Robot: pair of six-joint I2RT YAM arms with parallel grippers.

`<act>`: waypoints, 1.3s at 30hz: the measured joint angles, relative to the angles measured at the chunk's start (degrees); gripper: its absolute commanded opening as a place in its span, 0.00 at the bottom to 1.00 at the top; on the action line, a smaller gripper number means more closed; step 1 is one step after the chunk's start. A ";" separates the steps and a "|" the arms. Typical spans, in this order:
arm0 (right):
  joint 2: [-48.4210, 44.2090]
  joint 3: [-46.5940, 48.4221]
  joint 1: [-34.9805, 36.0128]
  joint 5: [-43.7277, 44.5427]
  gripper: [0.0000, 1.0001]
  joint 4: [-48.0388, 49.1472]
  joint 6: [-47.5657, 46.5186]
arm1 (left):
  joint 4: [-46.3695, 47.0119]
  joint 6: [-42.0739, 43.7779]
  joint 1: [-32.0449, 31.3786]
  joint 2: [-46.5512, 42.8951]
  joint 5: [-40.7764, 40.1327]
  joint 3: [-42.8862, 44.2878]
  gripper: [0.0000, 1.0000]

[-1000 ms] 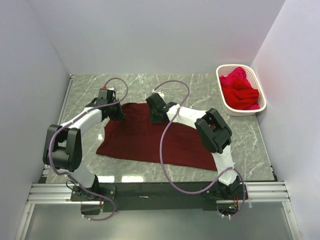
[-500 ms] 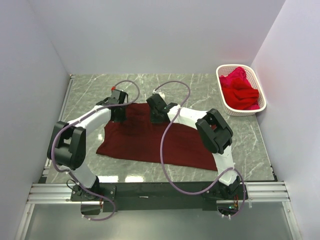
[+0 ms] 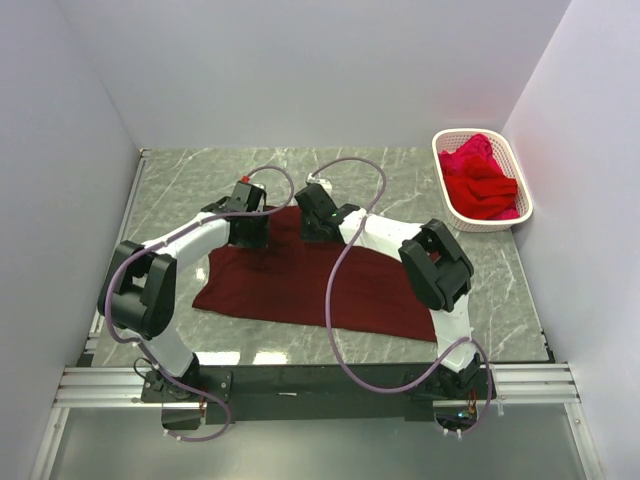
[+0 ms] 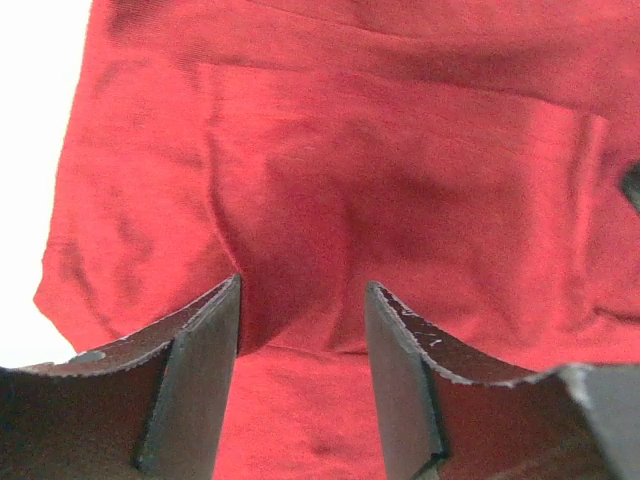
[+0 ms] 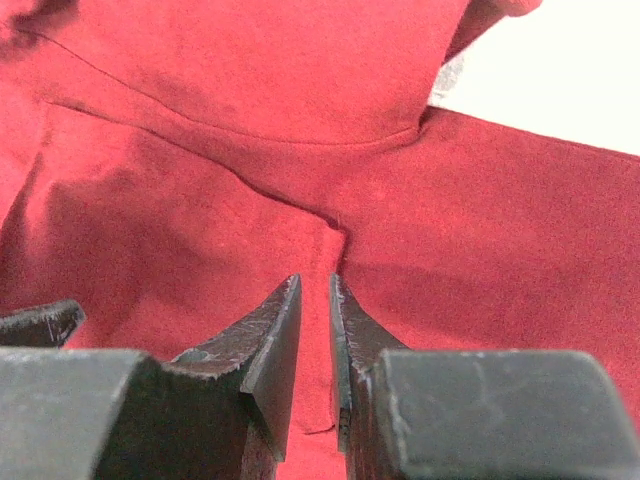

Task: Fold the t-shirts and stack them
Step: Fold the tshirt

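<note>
Sliding rightward along the far edge of the maroon t-shirt [image 3: 300,285], the left gripper [image 3: 250,232] is now sitting near the right gripper [image 3: 318,225], its jaws standing wide over the cloth and gripping nothing. The right gripper's jaws are staying narrow, slightly apart over that shirt and pinching nothing. The shirt is lying spread on the desk [image 3: 400,180]. Well off its far right corner, a white basket [image 3: 488,224] is holding brighter red t-shirts [image 3: 480,185].

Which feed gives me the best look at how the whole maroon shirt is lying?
Top external: the maroon shirt shows spread on the table, near and side edges clear, its far edge partly under the arms. Both wrist views give only close patches of cloth, folds and seams, no outline.
</note>
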 measured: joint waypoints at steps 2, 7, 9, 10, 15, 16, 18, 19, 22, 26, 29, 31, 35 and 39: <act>-0.13 -0.61 0.00 0.11 0.25 0.20 0.00 | -0.07 0.13 0.28 0.00 2.40 0.00 0.55; -0.22 -1.77 0.00 0.35 0.25 0.50 0.07 | -1.20 0.04 1.46 -0.04 7.37 -0.17 0.41; -0.26 -1.86 -0.02 0.37 0.25 0.72 0.22 | -1.40 -0.20 1.86 -0.37 8.92 -0.98 0.35; -0.35 -1.88 -0.02 0.35 0.25 0.92 0.24 | -1.57 -0.63 2.08 -0.66 9.53 -1.66 0.34; -1.77 -2.21 0.00 0.37 0.25 1.53 0.42 | -2.01 -3.39 2.40 -3.52 12.13 -6.38 0.29; -1.99 -2.21 0.00 0.37 0.25 1.70 0.42 | -2.03 -3.96 2.40 -4.11 12.50 -7.37 0.28; -2.38 -2.21 -0.02 0.35 0.25 1.99 0.42 | -1.55 -5.60 2.40 -5.51 13.44 -9.64 0.25; -2.49 -2.21 0.00 0.33 0.24 2.14 0.42 | -1.40 -6.49 2.40 -6.12 13.84 -10.82 0.26; -2.49 -2.21 0.00 -0.13 0.24 2.27 0.39 | -1.16 -8.15 2.40 -7.67 14.60 -13.42 0.35; -2.49 -2.21 0.00 -1.64 0.25 2.89 0.20 | -0.87 -10.03 2.45 -10.27 15.58 -14.51 0.50; -2.49 -2.16 0.42 -3.30 0.25 3.80 -0.61 | 0.07 -11.47 3.21 -12.57 16.76 -14.38 0.49; -2.47 -2.03 0.74 -4.02 0.25 3.89 -1.20 | 0.48 -13.00 4.61 -14.12 17.46 -13.94 0.46; -2.47 -1.55 1.49 -4.66 0.25 3.87 -1.57 | 0.37 -16.15 8.72 -16.04 16.57 -11.67 0.45; -2.47 -1.01 1.70 -5.01 0.25 3.91 -1.79 | 0.37 -19.08 12.81 -13.70 16.98 -7.65 0.45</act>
